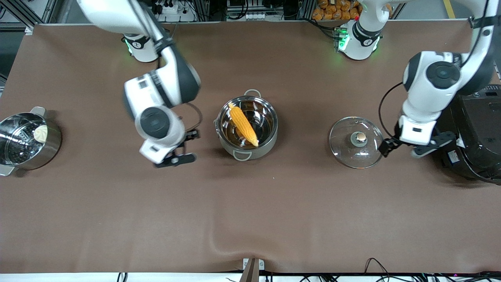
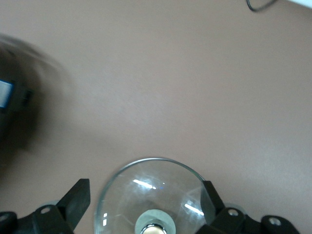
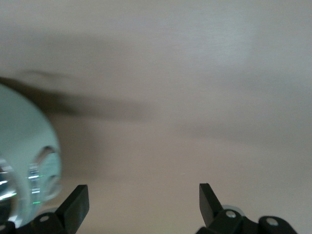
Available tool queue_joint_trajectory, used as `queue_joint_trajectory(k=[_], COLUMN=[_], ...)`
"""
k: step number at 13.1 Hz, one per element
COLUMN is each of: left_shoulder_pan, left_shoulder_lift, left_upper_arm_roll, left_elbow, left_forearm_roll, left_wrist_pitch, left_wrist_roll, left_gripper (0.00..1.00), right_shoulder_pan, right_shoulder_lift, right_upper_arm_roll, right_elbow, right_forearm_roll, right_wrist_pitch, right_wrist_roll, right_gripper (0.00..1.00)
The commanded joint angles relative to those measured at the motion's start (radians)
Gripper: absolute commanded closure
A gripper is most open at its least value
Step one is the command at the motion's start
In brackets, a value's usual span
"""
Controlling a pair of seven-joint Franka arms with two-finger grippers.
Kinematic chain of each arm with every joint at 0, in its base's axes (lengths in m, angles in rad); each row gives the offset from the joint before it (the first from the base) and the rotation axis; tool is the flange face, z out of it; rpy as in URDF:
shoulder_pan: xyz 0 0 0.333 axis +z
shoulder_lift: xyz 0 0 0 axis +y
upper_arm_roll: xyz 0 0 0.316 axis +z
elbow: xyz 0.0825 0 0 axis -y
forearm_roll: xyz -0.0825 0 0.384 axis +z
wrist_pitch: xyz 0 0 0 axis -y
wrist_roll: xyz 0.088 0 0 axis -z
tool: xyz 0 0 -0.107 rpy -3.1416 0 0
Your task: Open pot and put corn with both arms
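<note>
The shiny steel pot (image 1: 247, 127) stands open at the table's middle. The yellow-orange corn (image 1: 243, 124) lies slanted inside it. The clear glass lid (image 1: 355, 141) lies flat on the cloth beside the pot, toward the left arm's end. My left gripper (image 1: 403, 150) is open and empty, next to the lid's edge; in the left wrist view the lid (image 2: 146, 183) shows between its open fingers (image 2: 78, 195). My right gripper (image 1: 184, 147) is open and empty, beside the pot toward the right arm's end. The right wrist view shows the pot's wall (image 3: 24, 151) off to one side of that gripper (image 3: 144, 195).
A steel steamer pot with a whitish bun (image 1: 27, 139) stands at the right arm's end of the table. A big black rice cooker (image 1: 475, 133) stands at the left arm's end, close to the left wrist. Brown cloth (image 1: 250, 211) covers the table.
</note>
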Motion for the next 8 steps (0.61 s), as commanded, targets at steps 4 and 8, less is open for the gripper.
queue_joint_trajectory(k=[4, 8], left_shoulder_pan=[0.008, 0.028], left_shoulder_lift=[0.007, 0.017], left_upper_arm_roll=[0.002, 0.006], left_elbow=[0.214, 0.415], left_forearm_roll=[-0.120, -0.120], left_wrist_pitch=[-0.214, -0.389], left_wrist_roll=[0.122, 0.226], left_gripper=[0.00, 0.00], right_shoulder_pan=[-0.271, -0.383], right_shoulder_lift=[-0.118, -0.265], right_upper_arm_roll=[0.021, 0.019], right_elbow=[-0.126, -0.252], right_forearm_roll=[-0.006, -0.010], right_wrist_pitch=[0.009, 0.041], right_wrist_roll=[-0.236, -0.245], right_gripper=[0.00, 0.00])
